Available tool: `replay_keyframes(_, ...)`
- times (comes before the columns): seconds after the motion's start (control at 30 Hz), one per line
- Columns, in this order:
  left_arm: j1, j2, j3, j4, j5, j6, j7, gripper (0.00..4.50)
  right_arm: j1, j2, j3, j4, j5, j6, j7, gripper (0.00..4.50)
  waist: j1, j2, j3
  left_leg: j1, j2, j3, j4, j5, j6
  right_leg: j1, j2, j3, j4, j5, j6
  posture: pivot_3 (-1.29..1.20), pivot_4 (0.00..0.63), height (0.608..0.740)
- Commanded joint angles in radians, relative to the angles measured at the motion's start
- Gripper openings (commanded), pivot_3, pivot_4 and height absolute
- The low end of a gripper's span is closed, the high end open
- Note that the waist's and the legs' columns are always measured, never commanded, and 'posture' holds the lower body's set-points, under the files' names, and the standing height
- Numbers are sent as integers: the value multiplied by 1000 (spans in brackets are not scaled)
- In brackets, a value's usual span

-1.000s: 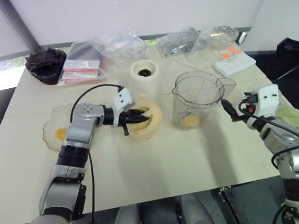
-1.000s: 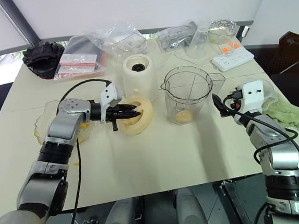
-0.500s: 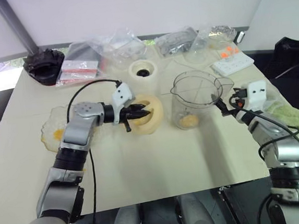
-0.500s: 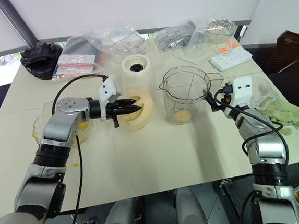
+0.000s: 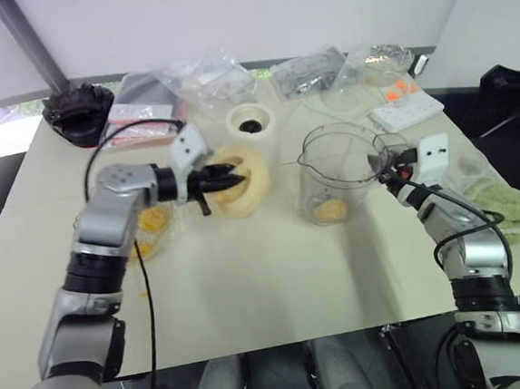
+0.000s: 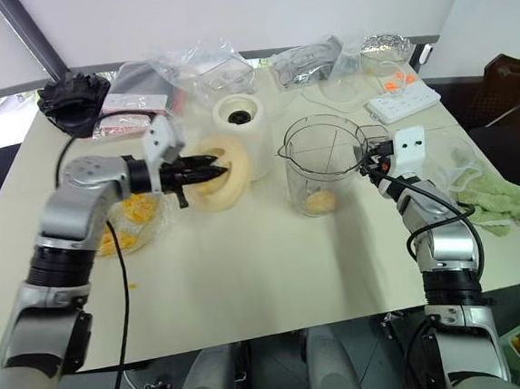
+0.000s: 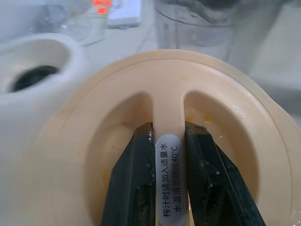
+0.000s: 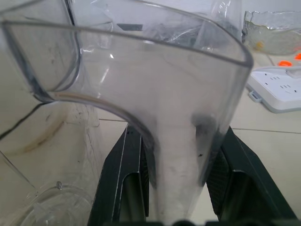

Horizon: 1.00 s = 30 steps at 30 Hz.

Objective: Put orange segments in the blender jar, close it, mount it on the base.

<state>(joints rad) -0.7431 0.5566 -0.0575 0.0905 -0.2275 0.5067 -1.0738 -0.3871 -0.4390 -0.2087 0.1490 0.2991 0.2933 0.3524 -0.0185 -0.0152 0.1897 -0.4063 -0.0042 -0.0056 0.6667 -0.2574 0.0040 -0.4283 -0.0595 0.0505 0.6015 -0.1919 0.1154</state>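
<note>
Lid (image 5: 231, 179) lifted off table; blender jar (image 5: 338, 174) holds orange segments (image 5: 331, 209)

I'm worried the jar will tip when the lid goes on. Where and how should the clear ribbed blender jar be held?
By its side handle, approached level from the robot's right. The handle sticks out from the clear ribbed blender jar on that side as a flat vertical strap that two fingers can straddle, as the right hand does. The left hand pinches the cream round lid by its central rib.
</note>
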Motion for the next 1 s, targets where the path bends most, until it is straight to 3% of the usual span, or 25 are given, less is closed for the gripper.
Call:
replay_keyframes(0.03,-91,37,58,-33,-51,15,0,236,17,18,-5,-93,4,19,-20,962,0,0,0,0,0,0,0,0,0,0,0,0,0,0,0,0,150,740)
replay_keyframes(0.47,-423,-13,50,85,-172,113,-37,236,49,160,98,-393,18,176,-93,962,-2,1,1,-1,0,0,0,0,0,-2,2,0,2,0,0,0,150,740)
replay_keyframes(0.73,-423,-66,-35,3,-214,205,-85,236,65,203,192,-400,-38,178,-101,962,0,1,1,-2,0,-1,0,0,0,-3,2,0,2,0,0,0,150,740)
replay_keyframes(1.0,-385,-27,-129,-82,-220,274,-155,236,68,219,226,-353,-86,160,-106,962,-4,1,1,-2,0,0,0,0,0,-3,2,0,2,0,0,0,150,740)
